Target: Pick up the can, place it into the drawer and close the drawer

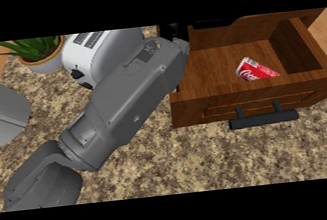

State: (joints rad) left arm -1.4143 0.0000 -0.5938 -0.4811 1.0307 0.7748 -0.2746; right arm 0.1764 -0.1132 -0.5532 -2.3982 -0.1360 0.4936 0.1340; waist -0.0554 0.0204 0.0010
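Even, fairly bright light on the counter [201, 158]; inner walls of the drawer [254, 97] sit shaded.

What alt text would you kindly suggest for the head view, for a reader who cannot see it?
A red can lies tilted inside an open wooden drawer with a black handle, at upper right. A grey forearm stretches diagonally from lower left to the drawer's left side; a white toaster and potted plant stand behind it.

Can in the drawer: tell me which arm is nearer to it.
Left. Its forearm ends at the drawer's left rear corner, left of the can; the right arm is not in view.
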